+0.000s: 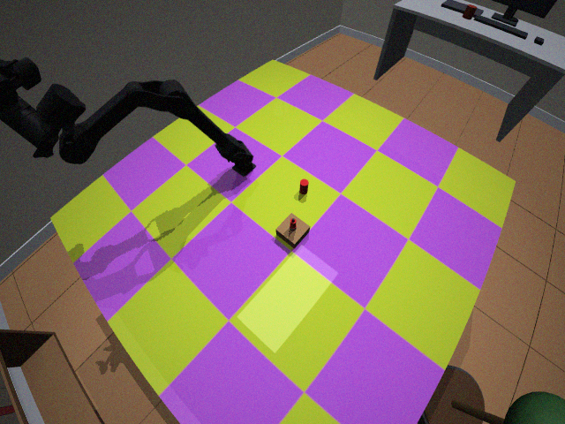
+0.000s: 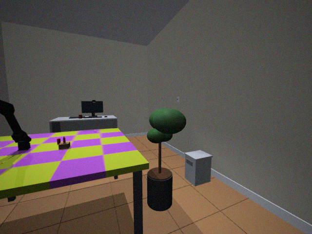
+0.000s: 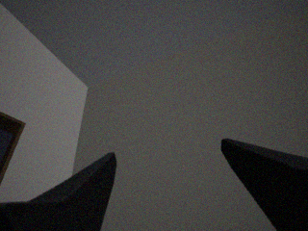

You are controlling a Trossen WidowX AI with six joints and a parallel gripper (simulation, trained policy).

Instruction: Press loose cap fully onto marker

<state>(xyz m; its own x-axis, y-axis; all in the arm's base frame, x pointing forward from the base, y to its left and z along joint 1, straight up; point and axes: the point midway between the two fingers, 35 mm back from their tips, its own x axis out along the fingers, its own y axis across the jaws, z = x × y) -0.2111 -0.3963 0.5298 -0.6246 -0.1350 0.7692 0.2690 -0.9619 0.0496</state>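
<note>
Fingers on the black gripper (image 1: pixel 244 169) (image 2: pixel 24 146) (image 3: pixel 168 149) are wide apart, with nothing between them. The short red round cap (image 1: pixel 304 185) (image 2: pixel 58 141) stands on the purple and lime checked table (image 1: pixel 373 356) (image 2: pixel 80 168), near the small brown square holder block (image 1: pixel 301 230) (image 2: pixel 64 146). That block holds the thin red marker (image 1: pixel 292 224) (image 2: pixel 64 140) upright, with its tip bare.

I think getting the cap comes next. The arm should go slowly, put one finger on each side, and squeeze gently so the cap doesn't tip. It should mind the marker too.

The big dark round pot (image 2: pixel 159 193) holds brown dirt and a green tree (image 1: pixel 538 408) (image 2: pixel 167 121).
</note>
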